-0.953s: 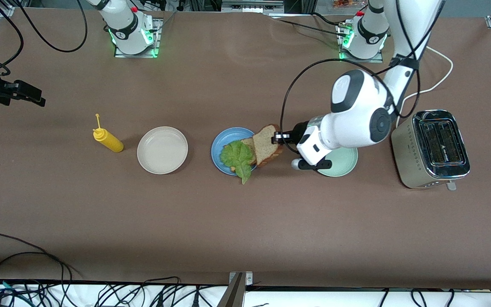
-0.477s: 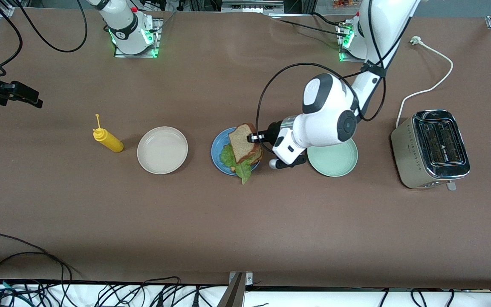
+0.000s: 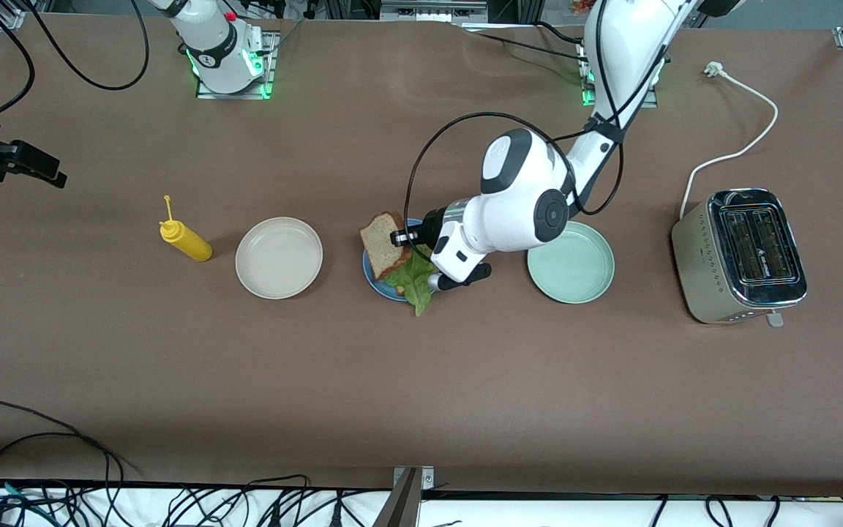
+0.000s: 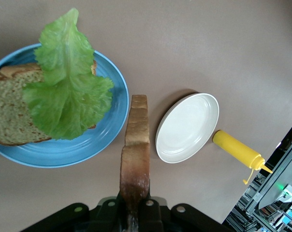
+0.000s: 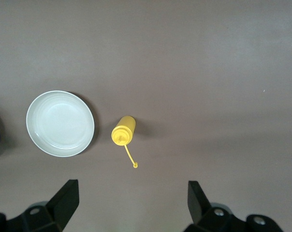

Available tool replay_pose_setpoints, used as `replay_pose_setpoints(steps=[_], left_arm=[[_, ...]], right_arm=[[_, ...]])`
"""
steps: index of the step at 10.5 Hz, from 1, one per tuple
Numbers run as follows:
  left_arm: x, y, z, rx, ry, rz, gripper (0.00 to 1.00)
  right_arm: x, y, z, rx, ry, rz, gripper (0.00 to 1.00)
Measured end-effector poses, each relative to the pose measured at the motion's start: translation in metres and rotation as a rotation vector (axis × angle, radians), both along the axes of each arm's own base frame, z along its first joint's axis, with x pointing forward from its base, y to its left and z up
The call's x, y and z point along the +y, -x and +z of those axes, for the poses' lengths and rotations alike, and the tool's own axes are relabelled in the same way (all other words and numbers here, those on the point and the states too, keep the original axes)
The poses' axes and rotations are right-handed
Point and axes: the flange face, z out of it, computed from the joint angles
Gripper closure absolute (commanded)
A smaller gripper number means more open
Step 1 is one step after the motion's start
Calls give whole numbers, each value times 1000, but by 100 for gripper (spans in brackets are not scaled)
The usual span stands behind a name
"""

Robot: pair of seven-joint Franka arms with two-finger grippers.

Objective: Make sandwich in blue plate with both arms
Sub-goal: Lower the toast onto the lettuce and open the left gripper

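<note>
Left hand (image 3: 399,238) holds bread slice (image 3: 383,244) over blue plate (image 4: 105,140) bearing lettuce (image 4: 66,94).

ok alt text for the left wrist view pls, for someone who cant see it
The left gripper holds a slice of brown bread edge-on in the air beside the blue plate, which carries another bread slice topped with a green lettuce leaf. An empty cream plate and a yellow squeeze bottle sit on the brown table.
</note>
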Motion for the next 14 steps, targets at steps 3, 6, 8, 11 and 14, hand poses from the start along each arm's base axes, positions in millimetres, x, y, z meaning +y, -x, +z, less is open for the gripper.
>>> replay_pose_setpoints(steps=[3, 6, 8, 11, 14], left_arm=[[-10, 5, -29, 14, -16, 9, 100], [-8, 4, -54, -15, -25, -34, 100], [-2, 0, -61, -42, -25, -61, 94], [23, -13, -73, -90, -33, -101, 51], [70, -32, -86, -73, -36, -125, 0]], right_arm=[[-2, -1, 0, -2, 1, -3, 0], [-2, -2, 0, -3, 1, -3, 0], [-2, -3, -1, -1, 1, -3, 0], [-2, -4, -3, 2, 2, -3, 0], [-2, -4, -3, 2, 2, -3, 0]])
